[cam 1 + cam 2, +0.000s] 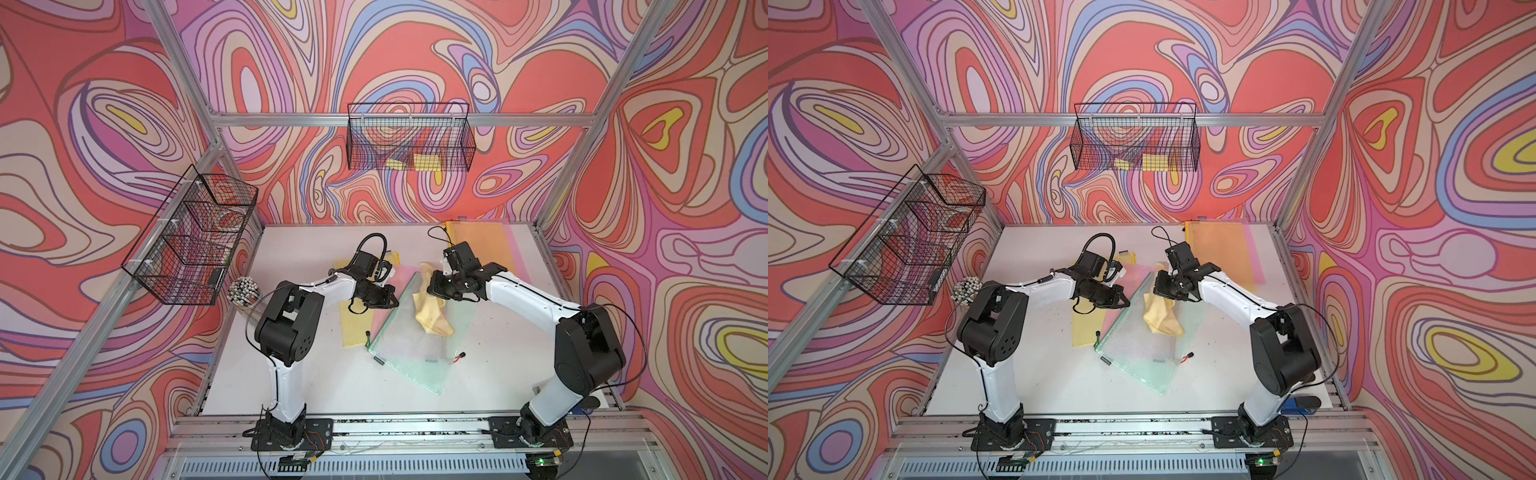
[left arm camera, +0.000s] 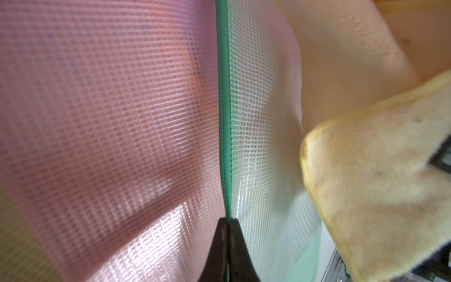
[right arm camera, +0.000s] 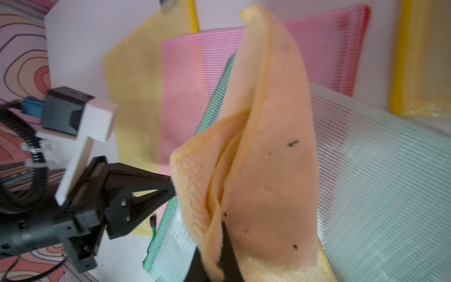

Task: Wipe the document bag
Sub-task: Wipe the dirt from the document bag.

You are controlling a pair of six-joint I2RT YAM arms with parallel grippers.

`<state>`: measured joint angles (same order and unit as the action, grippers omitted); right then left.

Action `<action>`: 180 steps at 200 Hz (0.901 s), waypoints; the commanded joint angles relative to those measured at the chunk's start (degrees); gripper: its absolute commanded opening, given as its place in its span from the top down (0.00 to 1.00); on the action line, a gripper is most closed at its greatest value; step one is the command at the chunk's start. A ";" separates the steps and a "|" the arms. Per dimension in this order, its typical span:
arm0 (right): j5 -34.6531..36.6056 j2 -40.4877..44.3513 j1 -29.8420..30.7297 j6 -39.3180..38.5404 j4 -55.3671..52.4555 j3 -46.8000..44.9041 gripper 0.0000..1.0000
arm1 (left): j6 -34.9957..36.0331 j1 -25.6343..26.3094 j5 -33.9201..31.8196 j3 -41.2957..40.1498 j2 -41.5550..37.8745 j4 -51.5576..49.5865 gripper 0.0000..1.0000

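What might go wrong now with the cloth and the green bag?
The left gripper pinches only the thin green edge of the see-through green mesh bag, so it might slip free when wiping pulls. The floppy yellow cloth in the right gripper is bunched, so it may wipe poorly. The pink mesh bag underneath could slide along.

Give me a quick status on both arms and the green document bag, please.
Left fingers shut on green mesh document bag edge. Right fingers shut on yellow cloth, draped on bag. Pink bag underneath; nothing blocking.
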<state>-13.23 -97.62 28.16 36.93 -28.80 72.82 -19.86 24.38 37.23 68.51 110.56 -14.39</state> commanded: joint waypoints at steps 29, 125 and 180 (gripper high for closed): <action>-6.77 -13.47 3.47 2.72 7.31 4.56 1.00 | -18.49 0.10 -3.73 -11.30 -5.93 11.90 1.00; -2.73 -12.70 -4.90 1.90 7.38 -5.98 1.00 | -24.75 0.05 -6.34 -19.38 -10.28 17.88 1.00; -0.19 -4.28 -15.17 -3.47 2.18 -11.79 1.00 | -25.51 0.11 -6.88 -20.13 -10.72 18.18 1.00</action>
<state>-17.26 -104.31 13.61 36.60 -22.00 61.54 -43.86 24.71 31.86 49.36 101.43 3.14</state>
